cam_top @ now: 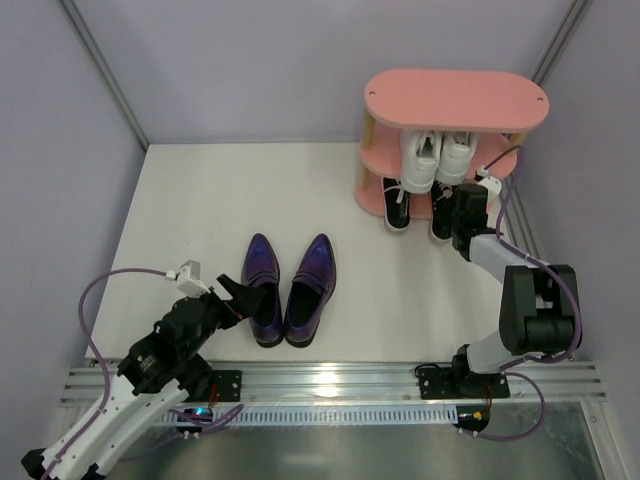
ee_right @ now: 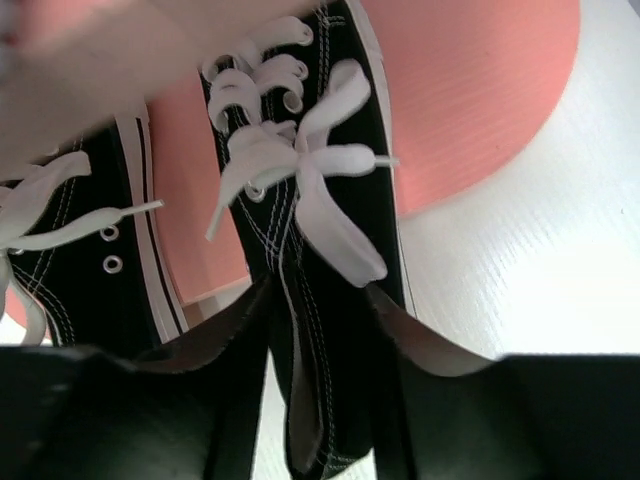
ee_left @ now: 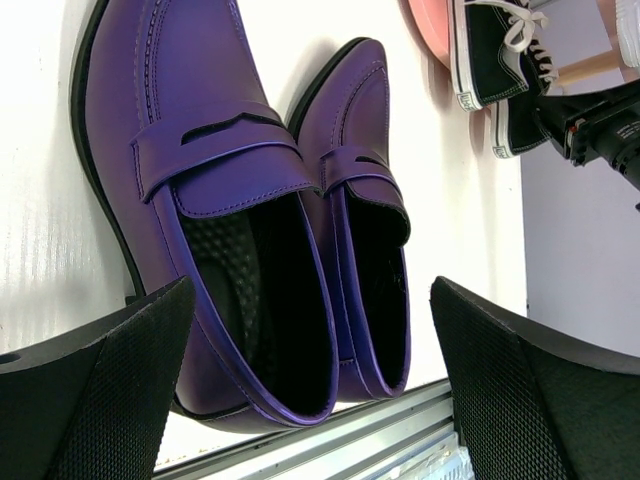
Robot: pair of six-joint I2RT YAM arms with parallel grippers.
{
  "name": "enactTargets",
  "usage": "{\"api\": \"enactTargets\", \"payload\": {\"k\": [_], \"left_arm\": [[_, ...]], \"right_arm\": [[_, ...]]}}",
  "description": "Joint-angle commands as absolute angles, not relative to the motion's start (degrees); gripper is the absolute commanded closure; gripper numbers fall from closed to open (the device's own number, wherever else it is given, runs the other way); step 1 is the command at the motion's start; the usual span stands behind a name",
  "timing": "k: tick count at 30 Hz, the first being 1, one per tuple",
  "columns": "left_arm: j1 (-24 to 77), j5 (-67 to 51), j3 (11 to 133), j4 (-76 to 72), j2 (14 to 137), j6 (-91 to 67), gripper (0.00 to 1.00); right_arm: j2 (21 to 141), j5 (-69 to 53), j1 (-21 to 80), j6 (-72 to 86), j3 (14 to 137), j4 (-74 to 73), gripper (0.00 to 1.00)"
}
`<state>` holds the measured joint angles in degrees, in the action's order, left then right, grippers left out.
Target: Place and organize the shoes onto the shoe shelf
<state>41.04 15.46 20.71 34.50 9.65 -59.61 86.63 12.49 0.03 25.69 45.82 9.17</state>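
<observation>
The pink shoe shelf (cam_top: 455, 98) stands at the back right. White sneakers (cam_top: 437, 158) sit on its middle tier. Two black sneakers are on the bottom board (ee_right: 470, 100). My right gripper (cam_top: 462, 215) is partly open around the heel end of the right black sneaker (ee_right: 320, 250). The other black sneaker (ee_right: 80, 280) lies beside it. The two purple loafers (cam_top: 262, 290) (cam_top: 310, 290) lie side by side on the table, toes toward the back. My left gripper (ee_left: 310, 400) is open beside the left loafer (ee_left: 210, 170).
The metal rail (cam_top: 340, 380) runs along the table's near edge, close behind the loafers' heels. Pale walls enclose the table on the left, back and right. The shelf's top tier is bare. The right arm (ee_left: 610, 130) shows in the left wrist view.
</observation>
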Motion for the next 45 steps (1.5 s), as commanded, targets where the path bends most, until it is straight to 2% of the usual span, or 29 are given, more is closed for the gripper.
{"api": "enactTargets", "payload": {"k": [1, 4, 5, 13, 14, 15, 16, 18, 25, 31, 39, 45], "left_arm": [[41.22, 16.79, 21.62, 33.58, 10.11, -59.68, 0.02], [41.22, 16.52, 21.36, 33.14, 10.37, -59.68, 0.02], [41.13, 16.44, 21.36, 33.05, 10.37, -59.68, 0.02], [41.22, 16.35, 21.09, 33.49, 9.23, -59.77, 0.02], [41.22, 16.35, 21.18, 33.66, 9.05, -59.85, 0.02], [41.22, 16.43, 21.09, 33.84, 8.88, -59.85, 0.02], [41.13, 16.52, 21.01, 33.92, 8.53, -59.94, 0.02], [41.13, 16.52, 20.83, 34.01, 8.26, -60.12, 0.02], [41.13, 16.08, 20.65, 34.97, 7.21, -60.29, 0.02], [41.13, 16.79, 20.74, 36.82, 4.66, -60.56, 0.02], [41.22, 17.05, 20.83, 37.53, 4.22, -60.65, 0.02], [41.13, 17.40, 21.53, 37.71, 4.66, -60.21, 0.02]], "right_arm": [[82.38, 13.98, -0.26, 26.63, 41.95, 17.13, 0.56], [78.85, 14.15, -0.35, 27.16, 37.81, 18.81, 0.36], [76.66, 14.15, -0.44, 27.33, 36.92, 19.85, 0.33], [67.60, 12.13, -1.84, 29.79, 31.74, 17.49, 0.32], [66.46, 11.43, -2.54, 31.54, 31.03, 16.71, 0.34], [64.01, 10.56, -2.98, 32.60, 30.16, 16.35, 0.42], [62.85, 9.33, -3.42, 33.74, 28.75, 15.83, 0.56], [59.78, 9.14, -4.21, 37.96, 27.87, 11.26, 0.96], [56.16, -6.92, -9.48, 48.42, 19.00, 13.00, 0.96], [58.53, -15.81, -11.86, 50.45, 18.63, 13.18, 0.96], [73.63, -20.12, -14.06, 49.39, 22.41, 16.61, 0.96], [80.32, -19.86, -14.41, 49.31, 25.22, 19.60, 0.96]]}}
